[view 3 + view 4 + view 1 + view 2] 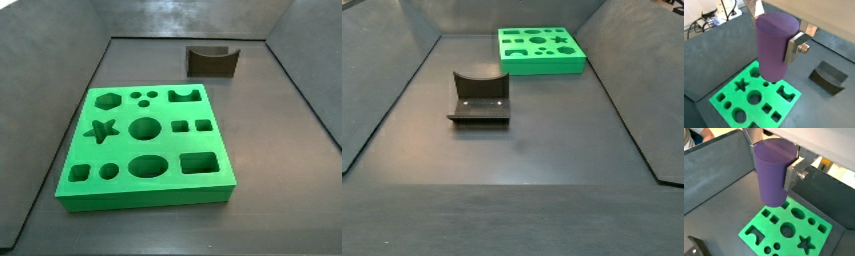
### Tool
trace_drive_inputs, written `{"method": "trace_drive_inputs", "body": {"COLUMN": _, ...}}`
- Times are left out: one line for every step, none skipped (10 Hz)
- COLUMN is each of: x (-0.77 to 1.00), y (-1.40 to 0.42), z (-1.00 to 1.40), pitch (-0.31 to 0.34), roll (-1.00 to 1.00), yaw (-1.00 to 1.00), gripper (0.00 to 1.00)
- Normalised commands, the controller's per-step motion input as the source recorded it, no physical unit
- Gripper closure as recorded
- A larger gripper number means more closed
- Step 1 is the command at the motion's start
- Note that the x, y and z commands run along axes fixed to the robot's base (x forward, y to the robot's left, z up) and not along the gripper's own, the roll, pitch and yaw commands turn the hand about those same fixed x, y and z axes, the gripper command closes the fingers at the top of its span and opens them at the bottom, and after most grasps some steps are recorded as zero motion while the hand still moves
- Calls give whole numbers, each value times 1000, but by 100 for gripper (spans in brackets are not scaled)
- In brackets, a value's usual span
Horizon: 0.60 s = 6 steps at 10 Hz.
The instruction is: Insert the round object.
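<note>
My gripper (775,40) is shut on the round object, a tall matte purple cylinder (773,45), held upright between the silver fingers (795,47). It also shows in a wrist view (773,170). The cylinder hangs well above the green block (754,97), over the block's middle part. The green block has several shaped holes, among them round ones (144,127), a star and squares. Neither gripper nor cylinder shows in the side views, where the green block lies on the floor (150,145) (540,48).
A dark grey notched block (829,77) stands on the dark floor apart from the green block; it shows in both side views (211,61) (478,96). Sloping grey walls (60,100) enclose the floor. Cables and clutter (714,15) lie beyond the wall.
</note>
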Motion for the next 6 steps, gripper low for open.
{"method": "trace_drive_inputs", "body": {"x": -369, "y": -117, "z": -997, "pitch": -183, "roll": 306, "yaw": 17, "gripper": 100}}
{"method": "trace_drive_inputs", "body": {"x": -371, "y": -143, "z": -1000, "pitch": -163, "roll": 271, "yaw": 17, "gripper": 100}}
{"method": "trace_drive_inputs", "body": {"x": -377, "y": -163, "z": -1000, "pitch": -189, "roll": 183, "yaw": 9, "gripper": 100}}
{"method": "trace_drive_inputs", "body": {"x": -329, "y": -49, "z": -1000, "pitch": -220, "roll": 0, "yaw": 0, "gripper": 100}}
{"method": "trace_drive_inputs", "body": {"x": -254, "y": 9, "z": -811, "pitch": 0, "roll": -377, "yaw": 0, "gripper": 100}}
{"method": "trace_drive_inputs", "body": {"x": -197, "y": 57, "z": -720, "pitch": 166, "roll": -394, "yaw": 0, "gripper": 100}}
